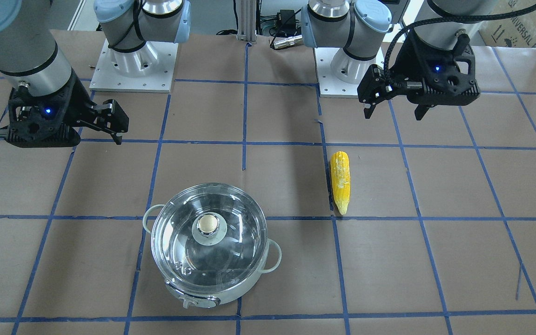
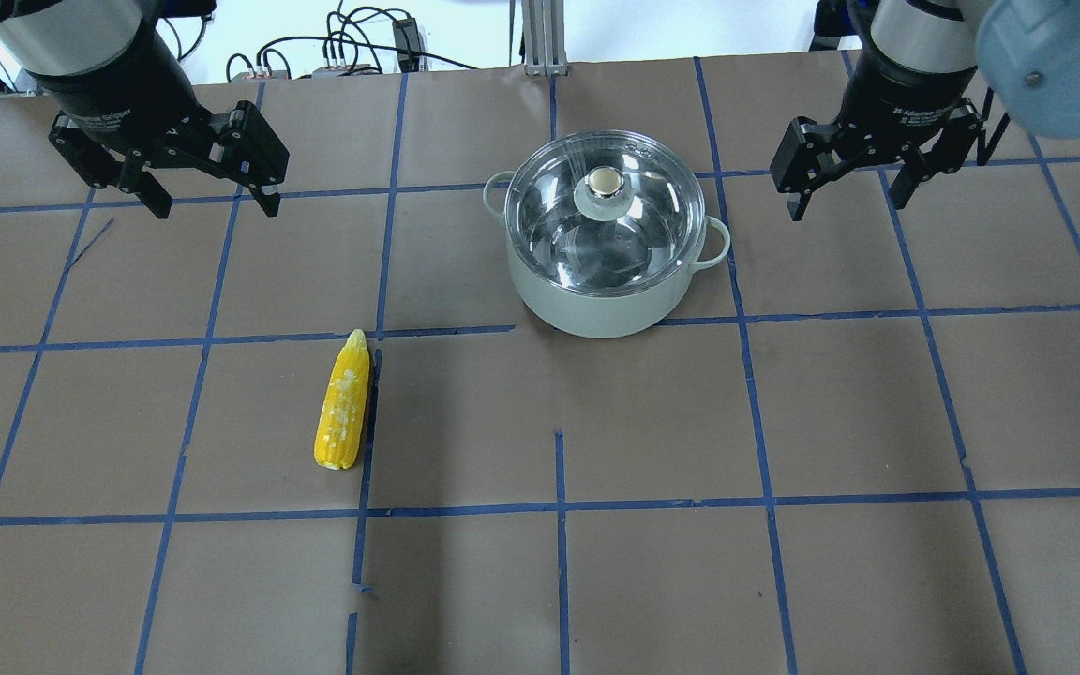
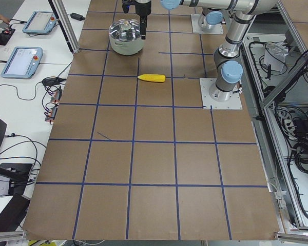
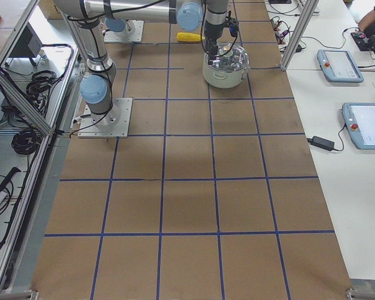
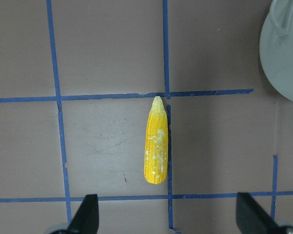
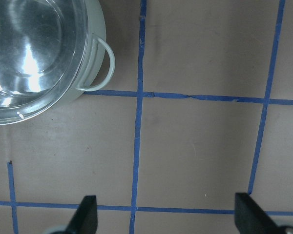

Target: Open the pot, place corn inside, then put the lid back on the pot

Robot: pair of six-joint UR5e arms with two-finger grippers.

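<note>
1. The pot (image 2: 587, 314) is sitting upright on the brown worktop (image 2: 671, 581), near the centre line and a little toward the robot's right. Its outer body is white and its inside is shiny steel.
2. The glass lid (image 2: 596, 239) is resting closed and level on the pot's rim. Its beige-topped knob (image 2: 604, 180) is pointing straight up from the centre.
3. Two pale loop handles (image 6: 113, 62) are sticking out at opposite sides of the pot. One is showing clearly in the right wrist view.
4. The corn cob (image 2: 343, 403) is lying flat on the worktop on the robot's left half, outside the pot and well apart from it.
5. The cob is running alongside a blue tape line (image 2: 369, 412), just beside it. Its pointed tip is aiming away from the robot's base, and whitish patches are showing on its upper face.
6. The left gripper (image 2: 214, 208) is hanging in the air over the left half, touching nothing. Its jaws are spread wide, released and empty.
7. The left wrist view is looking down on the cob, which lies ahead of the two fingertips, with the pot's edge in the upper right corner.
8. The right gripper (image 2: 847, 202) is hanging over the right half, beside the pot and apart from it. Its jaws are likewise spread, with nothing between them.
9. The right wrist view is catching part of the lid and one handle at the upper left.
10. In both side views the grippers are showing too small to add detail.
</note>
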